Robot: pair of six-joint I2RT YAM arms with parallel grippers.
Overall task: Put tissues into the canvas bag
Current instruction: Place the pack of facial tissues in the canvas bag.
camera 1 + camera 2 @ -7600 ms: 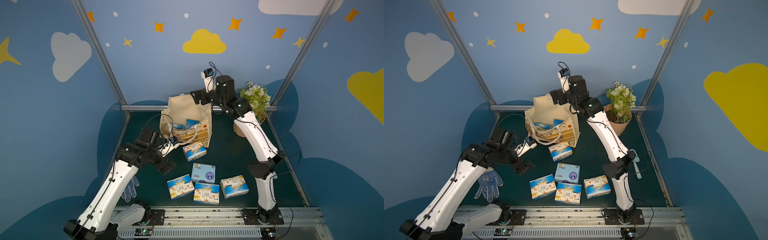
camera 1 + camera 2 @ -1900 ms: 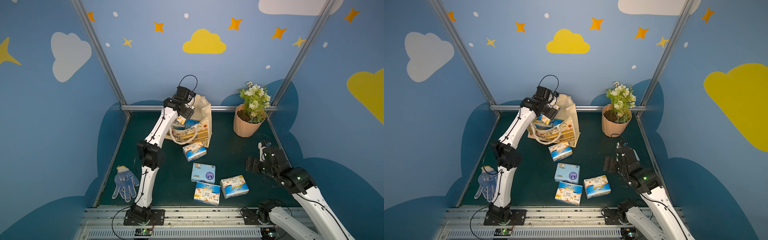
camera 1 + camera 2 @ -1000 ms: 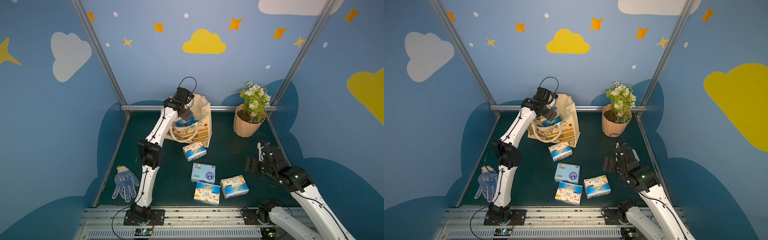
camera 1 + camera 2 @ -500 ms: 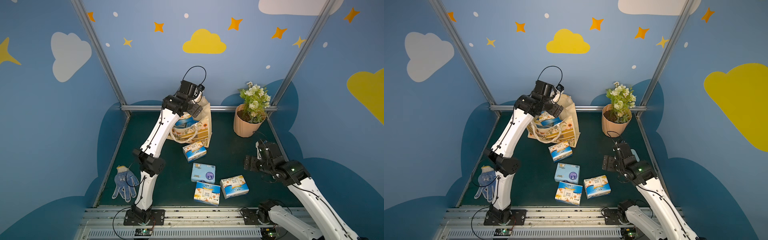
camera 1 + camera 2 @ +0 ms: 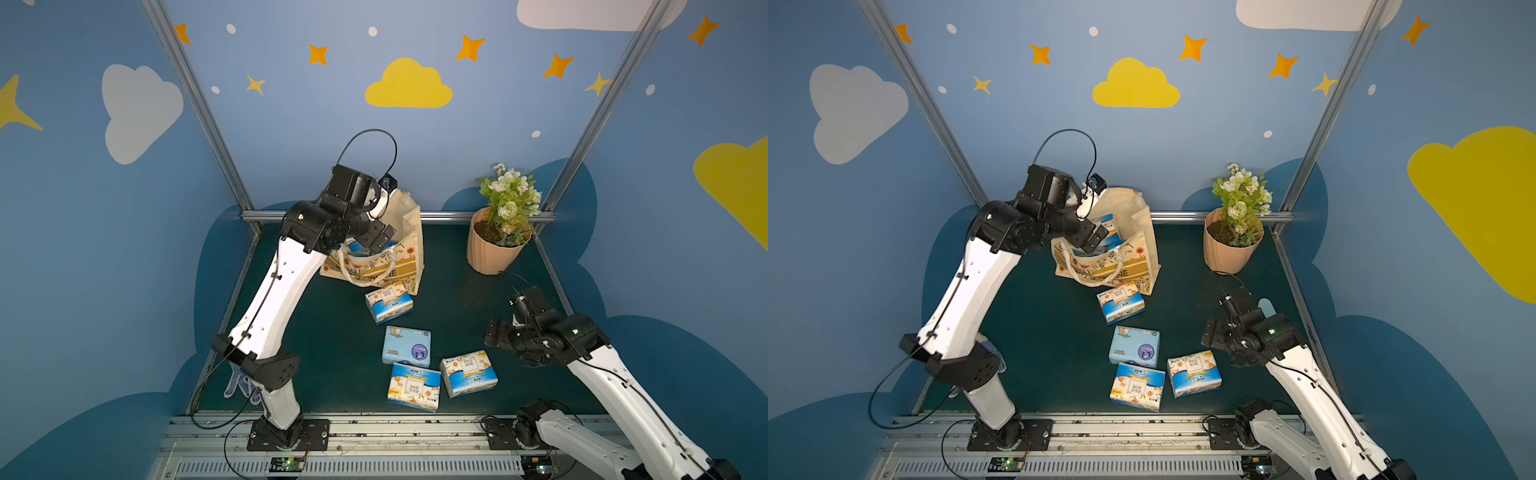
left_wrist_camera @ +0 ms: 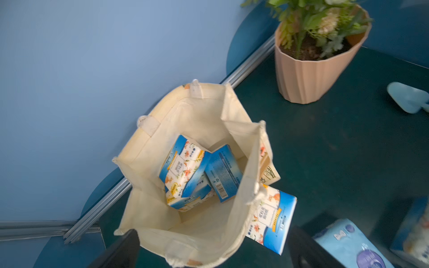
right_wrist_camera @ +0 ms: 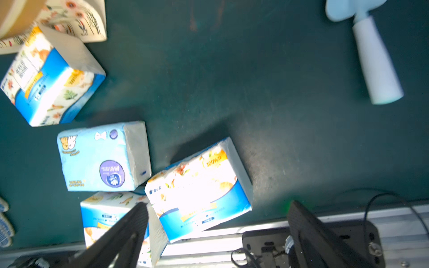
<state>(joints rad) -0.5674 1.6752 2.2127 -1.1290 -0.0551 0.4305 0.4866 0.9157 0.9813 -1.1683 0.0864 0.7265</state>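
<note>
The canvas bag [image 5: 386, 266] [image 5: 1121, 266] stands open at the back of the table. Inside it lie three blue-and-white tissues packs [image 6: 185, 167]. My left gripper [image 5: 380, 237] [image 5: 1096, 237] [image 6: 214, 232] hangs open and empty over the bag's near rim. Several tissues packs lie on the table: one [image 5: 388, 301] against the bag's front, a pale blue one [image 5: 406, 346] [image 7: 102, 160], and two floral ones [image 5: 414, 386] [image 5: 468, 372]. My right gripper [image 5: 494, 334] [image 5: 1210, 332] [image 7: 218, 205] is open and empty, above and just right of the front-right pack [image 7: 199, 185].
A peach flowerpot [image 5: 494, 249] [image 6: 311, 74] with white flowers stands at the back right. A pale blue scoop [image 7: 376, 65] [image 5: 1266, 307] lies by the right edge. A dotted glove [image 5: 241, 384] lies at the left front, partly behind my left arm. A metal rail [image 5: 374, 432] runs along the front.
My left gripper let go of a pack in the bag and has risen out of it, open. My right gripper has moved from the bag down toward the packs on the table.
</note>
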